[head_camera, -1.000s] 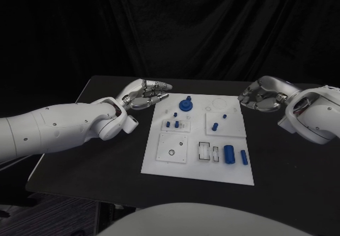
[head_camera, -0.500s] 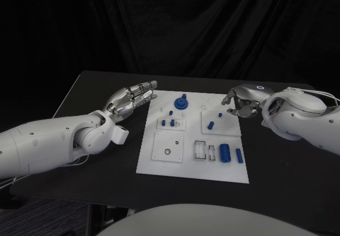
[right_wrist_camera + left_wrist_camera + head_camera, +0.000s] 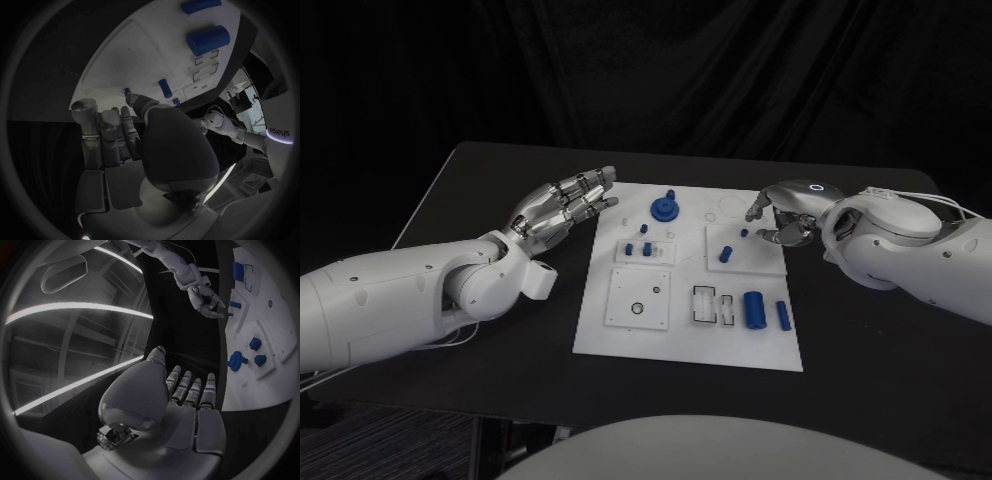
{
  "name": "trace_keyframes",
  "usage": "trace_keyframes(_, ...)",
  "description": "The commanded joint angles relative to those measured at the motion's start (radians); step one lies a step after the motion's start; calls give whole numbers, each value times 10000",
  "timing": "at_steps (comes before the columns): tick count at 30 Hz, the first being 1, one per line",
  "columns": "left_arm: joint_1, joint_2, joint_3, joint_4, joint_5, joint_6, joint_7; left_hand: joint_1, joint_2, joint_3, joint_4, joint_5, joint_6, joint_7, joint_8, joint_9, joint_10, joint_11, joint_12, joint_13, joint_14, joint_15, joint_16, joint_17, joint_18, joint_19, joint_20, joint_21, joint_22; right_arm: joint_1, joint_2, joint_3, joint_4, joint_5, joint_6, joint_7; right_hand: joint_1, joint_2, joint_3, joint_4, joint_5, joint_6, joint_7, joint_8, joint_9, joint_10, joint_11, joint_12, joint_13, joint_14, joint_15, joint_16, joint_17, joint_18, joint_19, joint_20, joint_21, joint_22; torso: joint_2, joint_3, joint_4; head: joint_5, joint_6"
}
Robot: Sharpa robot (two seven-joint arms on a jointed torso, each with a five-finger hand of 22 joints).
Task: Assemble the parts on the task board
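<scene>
The white task board point(image 3: 678, 335) lies mid-table. On it are a blue gear-like part point(image 3: 664, 208), small blue pegs point(image 3: 638, 248), a blue peg point(image 3: 727, 254), a large blue cylinder point(image 3: 754, 309) and a slimmer one point(image 3: 782, 315). My left hand point(image 3: 565, 206) hovers flat and open beside the board's far left corner, holding nothing. My right hand point(image 3: 782, 214) hangs over the board's far right part, fingers bent down and apart, empty. In the right wrist view, the thumb of that hand point(image 3: 125, 145) ends just short of a tiny blue peg point(image 3: 127, 91).
The black table point(image 3: 488, 190) extends around the board on all sides. The board has empty recessed slots point(image 3: 714, 305) and a square plate with a ring hole point(image 3: 639, 309). My left forearm point(image 3: 401, 300) lies over the table's left side.
My right hand has come in from beyond the board's far right corner to over the board. My left hand's curled fingers have straightened out flat. The camera view has also shifted.
</scene>
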Motion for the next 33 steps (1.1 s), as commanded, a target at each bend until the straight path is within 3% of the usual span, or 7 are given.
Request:
trace_keyframes(1, -23, -9, 10, 42, 168, 319, 2165, 54, 35, -55, -71, 59, 59, 5, -47, -16, -15, 93, 70, -7, -6, 56, 49, 17, 131, 20, 112, -19, -19, -67, 29, 7, -83, -213, -294, 140, -107, 66, 23, -72, 43, 181, -9, 100, 45, 145, 15, -22, -59, -71, 30, -26, -21, 91, -52, 56, -49, 637, -9, -20, 0, -40, -2)
trace_keyframes(11, -43, -44, 10, 43, 170, 374, 2067, 100, 85, -99, -172, 153, 24, -36, -56, -44, -49, 160, 84, -11, 8, 115, 55, 18, 152, 37, 190, -23, -88, -268, 197, 7, -368, -216, -513, 374, -163, 96, 53, -95, 49, 180, 8, 109, 61, 341, 25, 14, -143, -80, 49, 1, -57, 88, -40, 72, -26, 665, -14, -34, 3, -107, -2)
trace_keyframes(16, -48, -62, 10, 28, 170, 392, 2020, 237, 179, -60, -400, 271, 89, 69, -43, -62, -70, 168, 128, -9, 115, 267, 118, 36, 147, 88, 327, -14, -137, -382, 315, 7, -503, -148, -629, 507, -205, 131, 91, -99, 65, 161, 47, 107, 69, 503, 29, 26, -216, -66, 59, 47, -56, 83, -22, 84, 7, 690, -14, -39, 7, -121, -2)
trace_keyframes(23, -61, -50, 10, -24, 171, 457, 1953, 277, 209, -41, -509, 388, 72, 83, -48, -78, -91, 203, 139, -10, 148, 313, 141, 41, 146, 116, 372, -9, -160, -488, 513, 7, -744, 38, -940, 762, -288, 120, 168, -137, 124, -116, 265, -12, 41, 702, 12, -62, -430, -21, 45, 151, -60, 70, 42, 80, 105, 750, -16, -41, 5, -133, -2)
trace_keyframes(30, -71, -35, 10, -36, 170, 492, 1917, 298, 227, -23, -580, 434, 84, 99, -46, -85, -95, 228, 158, -8, 189, 362, 168, 48, 142, 157, 416, 2, -145, -539, 674, 8, -903, 119, -1007, 923, -404, 208, 216, -81, 174, -15, 350, 72, 90, 976, -25, -99, -574, 68, 21, 284, -3, 44, 139, 65, 271, 815, -16, -43, 0, -109, -2)
trace_keyframes(31, -72, -33, 9, -39, 170, 497, 1909, 301, 237, -16, -612, 451, 83, 131, -45, -89, -84, 228, 181, -5, 210, 380, 182, 51, 142, 173, 434, 6, -148, -547, 700, 8, -925, 124, -994, 932, -423, 264, 290, -86, 632, 138, 346, 167, 141, 1141, -44, -158, -676, 86, -14, 318, -10, 36, 165, 50, 298, 837, -14, -46, 7, -112, -2)
trace_keyframes(33, -73, -28, 9, -42, 170, 508, 1896, 296, 244, -12, -640, 452, 88, 196, -44, -92, -88, 211, 186, -5, 218, 391, 188, 52, 144, 188, 448, 8, -155, -560, 742, 8, -963, 130, -955, 932, -420, 288, 328, -110, 788, 210, 352, 214, 170, 1204, -49, -210, -742, 84, -12, 323, -30, 37, 175, 35, 307, 849, -14, -50, 19, -125, -2)
